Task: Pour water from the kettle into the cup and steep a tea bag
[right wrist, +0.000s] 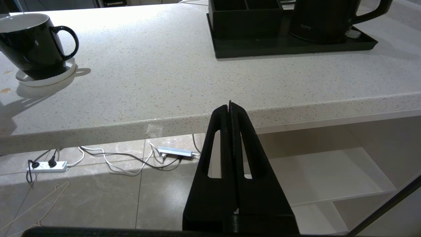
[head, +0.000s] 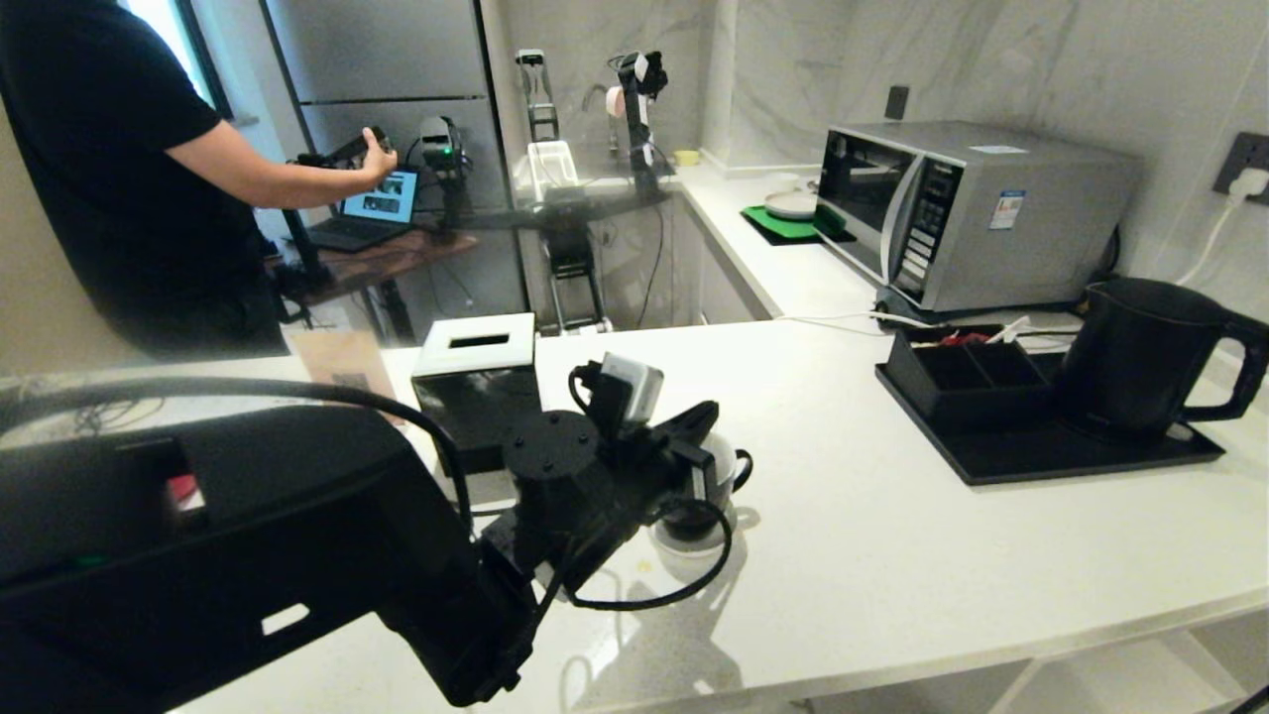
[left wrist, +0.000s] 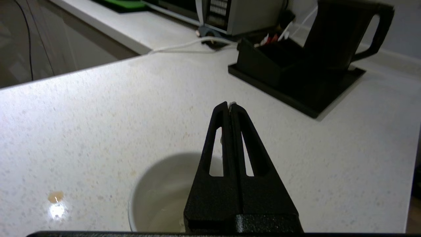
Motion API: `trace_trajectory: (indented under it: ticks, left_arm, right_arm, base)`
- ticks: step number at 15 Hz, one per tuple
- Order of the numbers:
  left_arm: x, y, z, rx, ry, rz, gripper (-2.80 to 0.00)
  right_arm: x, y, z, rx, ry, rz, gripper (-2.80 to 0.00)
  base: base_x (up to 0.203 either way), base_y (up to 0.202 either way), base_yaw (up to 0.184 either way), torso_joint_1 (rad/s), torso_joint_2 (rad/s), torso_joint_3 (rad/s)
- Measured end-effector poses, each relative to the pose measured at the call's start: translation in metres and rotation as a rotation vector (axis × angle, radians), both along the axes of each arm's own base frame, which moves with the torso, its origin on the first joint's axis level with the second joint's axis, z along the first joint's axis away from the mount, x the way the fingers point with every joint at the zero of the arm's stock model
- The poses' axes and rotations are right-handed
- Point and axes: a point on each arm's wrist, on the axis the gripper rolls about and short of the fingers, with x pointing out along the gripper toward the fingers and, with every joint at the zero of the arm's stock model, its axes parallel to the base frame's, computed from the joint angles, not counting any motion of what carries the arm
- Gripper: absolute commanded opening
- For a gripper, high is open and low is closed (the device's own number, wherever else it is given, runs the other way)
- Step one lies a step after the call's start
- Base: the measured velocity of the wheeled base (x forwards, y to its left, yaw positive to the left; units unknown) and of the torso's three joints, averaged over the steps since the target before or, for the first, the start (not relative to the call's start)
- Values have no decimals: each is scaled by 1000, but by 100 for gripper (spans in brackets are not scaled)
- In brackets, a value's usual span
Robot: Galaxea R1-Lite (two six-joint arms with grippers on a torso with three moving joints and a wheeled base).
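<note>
Cup [right wrist: 31, 46] already holds water [left wrist: 164, 210]; my left end effector [left wrist: 231, 106] hangs above, pressed together on a string maybe. I judge steeping underway.

The left gripper [left wrist: 231, 106], fingers pressed together, hangs above the cup [left wrist: 154, 194] holding pale water [left wrist: 167, 214]; the kettle [left wrist: 338, 31] stands on a black tray [left wrist: 306, 102] well apart.

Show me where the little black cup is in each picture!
Head view: the cup sits mid-counter, mostly hidden behind the left gripper.
Left wrist view: the cup, under the gripper.
Right wrist view: the cup, on a white coaster.
Shared landmark: the kettle.
</note>
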Motion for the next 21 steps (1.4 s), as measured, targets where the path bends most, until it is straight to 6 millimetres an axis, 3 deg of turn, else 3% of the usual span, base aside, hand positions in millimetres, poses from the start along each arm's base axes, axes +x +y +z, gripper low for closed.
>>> trace_trajectory:
  ticks: [8, 12, 16, 21]
  left_arm:
    - [-15, 16, 60, -88, -119, 5, -280]
    - [-18, 25, 80, -122, -160, 17, -280]
    - [-17, 32, 85, -130, -171, 33, -280]
    - [-18, 33, 72, -100, -138, 32, -280]
  right_arm:
    - [0, 0, 0, 0, 0, 0, -280]
    - [0, 0, 0, 0, 0, 0, -280]
    - [0, 0, 0, 0, 0, 0, -280]
    - [0, 0, 0, 0, 0, 1, -280]
  base:
    - [0, 0, 0, 0, 0, 0]
    - [0, 0, 0, 0, 0, 0]
    - [0, 0, 0, 0, 0, 0]
    - [0, 0, 0, 0, 0, 0]
